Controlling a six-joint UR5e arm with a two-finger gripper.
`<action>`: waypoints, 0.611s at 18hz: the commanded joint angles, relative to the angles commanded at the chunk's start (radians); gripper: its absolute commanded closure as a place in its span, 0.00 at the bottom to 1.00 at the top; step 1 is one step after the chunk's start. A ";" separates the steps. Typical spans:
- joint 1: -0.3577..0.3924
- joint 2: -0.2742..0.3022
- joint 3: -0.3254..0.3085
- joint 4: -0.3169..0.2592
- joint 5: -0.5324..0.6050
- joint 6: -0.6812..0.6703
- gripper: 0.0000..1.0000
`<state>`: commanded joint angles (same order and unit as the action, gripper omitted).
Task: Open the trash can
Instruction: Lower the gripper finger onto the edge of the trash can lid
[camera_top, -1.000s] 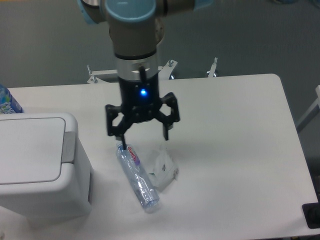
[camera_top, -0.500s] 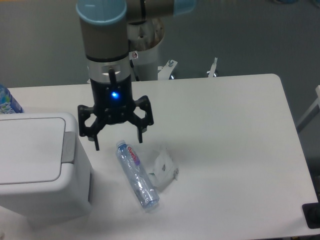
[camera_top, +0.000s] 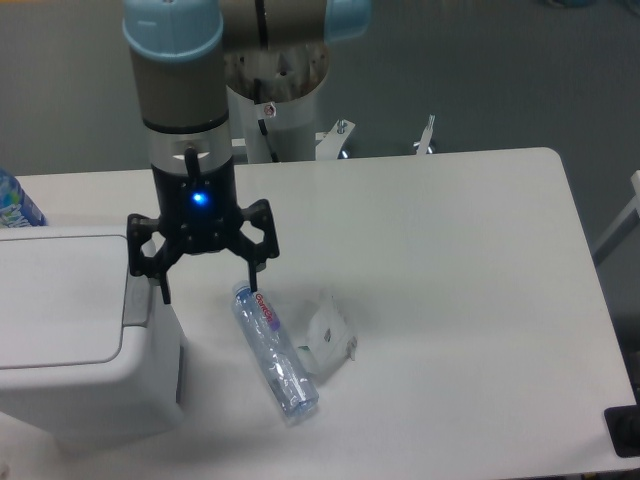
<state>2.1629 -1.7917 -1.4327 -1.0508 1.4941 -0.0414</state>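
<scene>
At the counter's (camera_top: 450, 260) left edge sits our trash can (camera_top: 60, 330), lid down. Our pincer (camera_top: 205, 285) hangs spread wide and empty beside its grey latch (camera_top: 137, 292); coming down carelessly, we could jam a finger against the rim.

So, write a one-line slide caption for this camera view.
Open gripper hovers by the closed white trash can, bottle lying nearby.

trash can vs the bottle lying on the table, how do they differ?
The trash can is a large boxy opaque white bin; the bottle is a slim clear one, far smaller. The trash can stands upright with its lid shut; the bottle lies on its side, diagonal. The open gripper hangs between them, nearer the trash can. Both rest on the white table.
</scene>
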 joint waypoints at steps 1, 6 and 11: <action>-0.002 -0.002 0.000 -0.002 0.000 0.000 0.00; -0.009 -0.003 -0.002 0.000 0.000 0.000 0.00; -0.020 -0.005 -0.002 0.000 0.002 0.000 0.00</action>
<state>2.1430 -1.7963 -1.4343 -1.0508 1.4956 -0.0414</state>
